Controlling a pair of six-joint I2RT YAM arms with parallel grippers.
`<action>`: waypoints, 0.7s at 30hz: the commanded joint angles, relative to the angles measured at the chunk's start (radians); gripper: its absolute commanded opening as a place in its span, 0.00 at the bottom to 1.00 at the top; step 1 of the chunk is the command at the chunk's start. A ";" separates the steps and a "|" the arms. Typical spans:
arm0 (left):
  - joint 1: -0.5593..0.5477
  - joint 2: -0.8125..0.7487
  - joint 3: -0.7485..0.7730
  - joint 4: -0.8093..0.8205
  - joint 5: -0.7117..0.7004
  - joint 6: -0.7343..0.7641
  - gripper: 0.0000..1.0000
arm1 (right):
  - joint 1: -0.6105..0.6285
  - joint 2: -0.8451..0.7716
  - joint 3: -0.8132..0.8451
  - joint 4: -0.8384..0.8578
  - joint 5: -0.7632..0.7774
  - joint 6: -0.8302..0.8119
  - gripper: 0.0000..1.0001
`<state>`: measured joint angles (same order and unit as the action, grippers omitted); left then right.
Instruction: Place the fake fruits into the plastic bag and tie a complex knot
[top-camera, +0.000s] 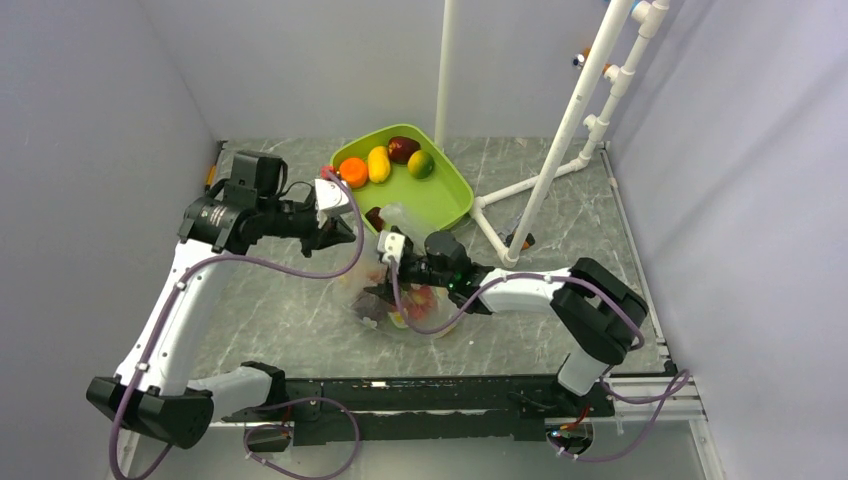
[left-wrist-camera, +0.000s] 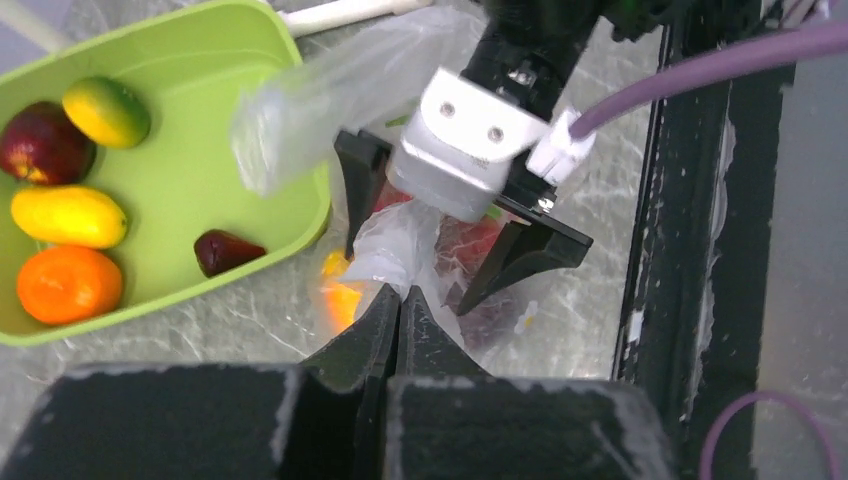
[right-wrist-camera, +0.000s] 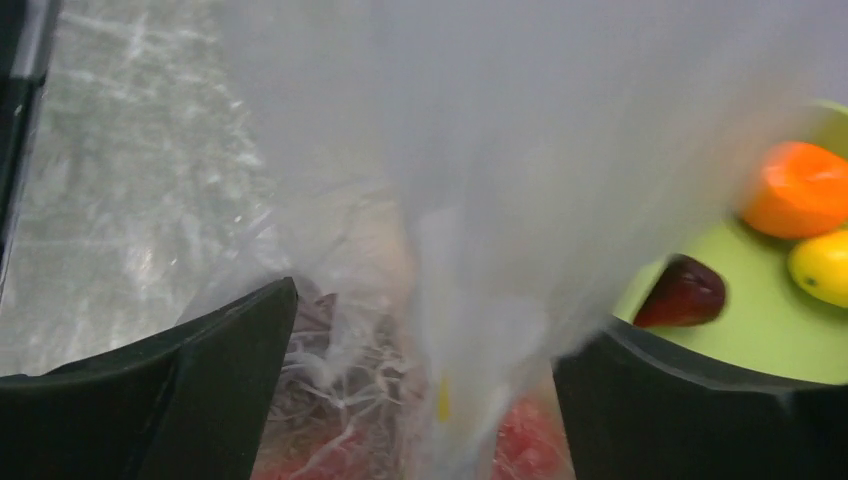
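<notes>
Knotting the bag, I pinched its neck with my left end effector; my right end effector gaped open, probably needing a regrasp.

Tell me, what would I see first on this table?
You'd spot the bright lime green tray at the back, holding an orange and other fake fruits. In front of it sits the plastic bag of fruit, pinched by the left end effector, with the right end effector open around it.
</notes>
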<state>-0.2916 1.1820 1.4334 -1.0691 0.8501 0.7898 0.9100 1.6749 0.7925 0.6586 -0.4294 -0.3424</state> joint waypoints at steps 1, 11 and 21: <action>0.000 -0.084 -0.068 0.237 -0.063 -0.397 0.00 | 0.002 -0.138 0.082 -0.032 0.146 0.213 0.99; 0.000 -0.146 -0.122 0.456 -0.138 -0.775 0.00 | 0.108 -0.133 0.126 0.118 0.376 0.287 1.00; -0.001 -0.192 -0.175 0.546 -0.156 -0.883 0.00 | 0.143 -0.087 0.148 0.248 0.454 0.240 1.00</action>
<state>-0.2913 1.0336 1.2846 -0.6094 0.7136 -0.0059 1.0374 1.5635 0.8902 0.7937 -0.0776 -0.0902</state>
